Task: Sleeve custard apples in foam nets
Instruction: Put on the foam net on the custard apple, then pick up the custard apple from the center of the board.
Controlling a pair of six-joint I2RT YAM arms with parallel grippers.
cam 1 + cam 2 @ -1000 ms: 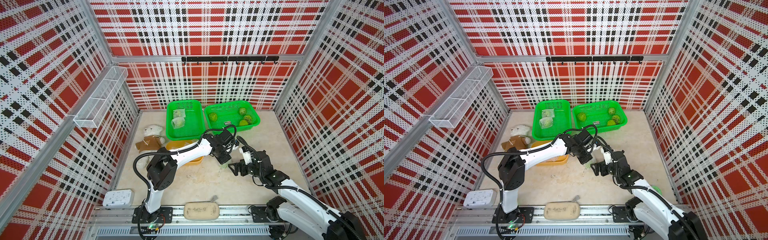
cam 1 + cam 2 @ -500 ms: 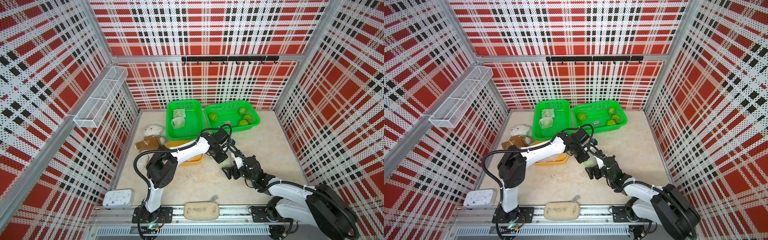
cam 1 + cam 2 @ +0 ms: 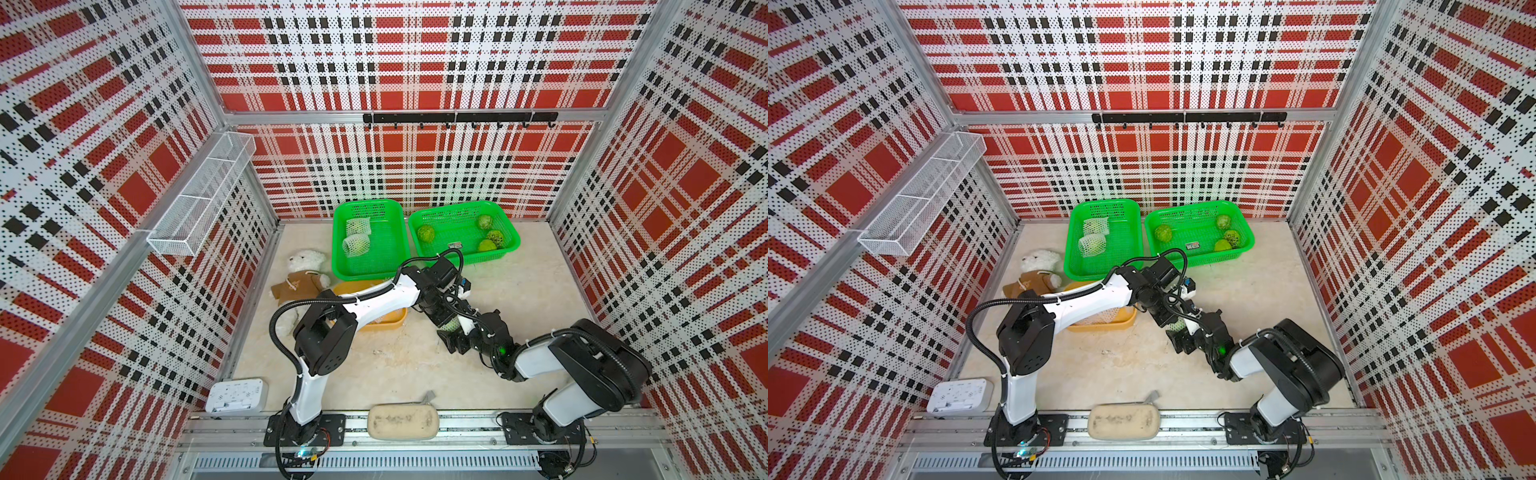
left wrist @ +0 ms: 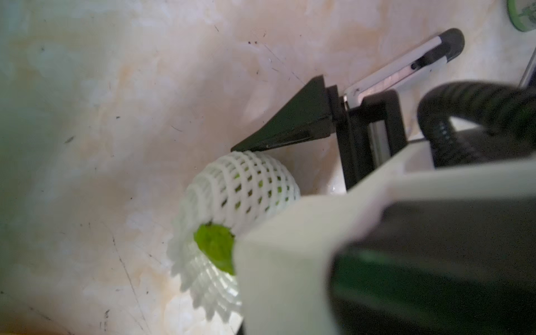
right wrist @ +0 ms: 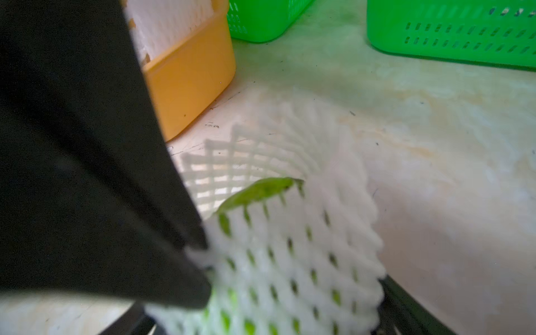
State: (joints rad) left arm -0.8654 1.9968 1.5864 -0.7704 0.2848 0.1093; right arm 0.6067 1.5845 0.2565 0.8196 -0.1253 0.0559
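Centre frame in both top views: one yellow-green custard apple [image 3: 449, 326] sleeved in a white diamond-mesh foam net [image 4: 243, 185], one end flared open with fruit showing; two netted fruits [image 3: 356, 244] upper centre, four bare fruits [image 3: 426, 233] right of them, spare nets [image 5: 168, 26] upper-left in right wrist view.
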